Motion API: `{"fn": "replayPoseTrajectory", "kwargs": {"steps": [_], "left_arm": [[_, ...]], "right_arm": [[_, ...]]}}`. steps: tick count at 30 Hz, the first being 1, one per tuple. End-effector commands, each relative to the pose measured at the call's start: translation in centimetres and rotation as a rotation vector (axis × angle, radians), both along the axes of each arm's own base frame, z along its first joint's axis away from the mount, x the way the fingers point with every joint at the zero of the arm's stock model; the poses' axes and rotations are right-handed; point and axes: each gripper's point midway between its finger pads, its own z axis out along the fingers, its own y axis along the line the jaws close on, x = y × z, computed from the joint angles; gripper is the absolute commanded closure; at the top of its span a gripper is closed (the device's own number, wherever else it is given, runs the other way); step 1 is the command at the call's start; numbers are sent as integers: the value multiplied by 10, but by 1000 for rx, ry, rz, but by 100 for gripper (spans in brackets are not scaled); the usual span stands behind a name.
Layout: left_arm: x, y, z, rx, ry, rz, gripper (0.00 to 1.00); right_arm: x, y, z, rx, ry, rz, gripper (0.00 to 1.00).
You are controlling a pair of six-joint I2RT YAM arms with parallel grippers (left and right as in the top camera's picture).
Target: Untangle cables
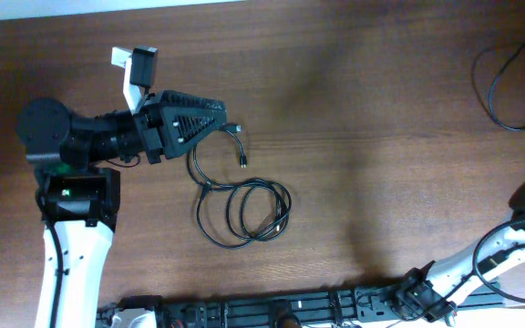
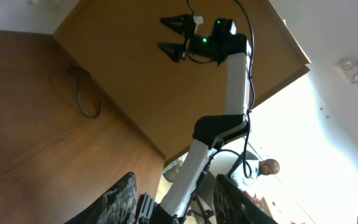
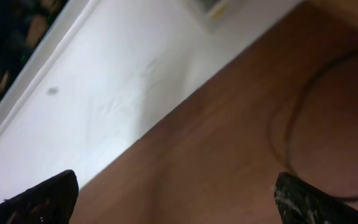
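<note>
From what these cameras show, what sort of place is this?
Probably an indoor robotics lab or workroom: white robot arms at a wooden table, black cables lying on it, and a person nearby.

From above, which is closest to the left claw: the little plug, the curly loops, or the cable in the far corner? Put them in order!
1. Little plug: right at the tip of the left claw.
2. Curly loops: a bit farther, lower in the picture.
3. Corner cable: farthest, way over on the right side.
</note>
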Motion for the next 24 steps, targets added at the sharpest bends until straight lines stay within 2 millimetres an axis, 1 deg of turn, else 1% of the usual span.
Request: {"fn": "replayPoseTrajectory", "kwargs": {"steps": [1,3,5,6,9,11,13,15,16,17,19,20,21,22,24], "left_arm": [[-4,0,3,5,-34,-11,60],[-4,0,3,5,-35,-11,60],[-4,0,4,5,-54,-6,60],[-4,0,5,8,-81,-5,63],[0,4,5,10,-97,17,66],[5,11,5,10,-97,49,66],[12,19,6,11,-106,91,65],[18,28,6,18,-134,128,65],[23,35,5,18,-124,161,66],[26,39,4,19,-118,180,66],[30,47,4,20,-112,207,67],[31,50,3,20,-106,217,69],[33,54,3,21,-104,232,73],[34,56,3,21,-100,239,75],[38,58,1,27,-110,261,75]], "right_arm": [[20,52,3,-27,-28,188,1],[27,74,1,-36,-21,250,1],[36,107,-2,-57,-14,346,1],[38,124,-5,-70,-8,398,1],[40,170,-13,-105,17,536,1],[40,197,-19,-114,48,598,1],[40,230,-21,-107,55,670,1],[39,255,-23,-104,63,728,1],[37,272,-25,-107,79,761,1],[34,282,-29,-117,102,779,1],[28,297,-38,-142,157,799,1],[24,302,-44,-157,188,806,1],[24,312,-49,-172,214,813,1],[22,323,-50,-167,223,827,1],[18,343,-50,-176,220,875,1]]}}
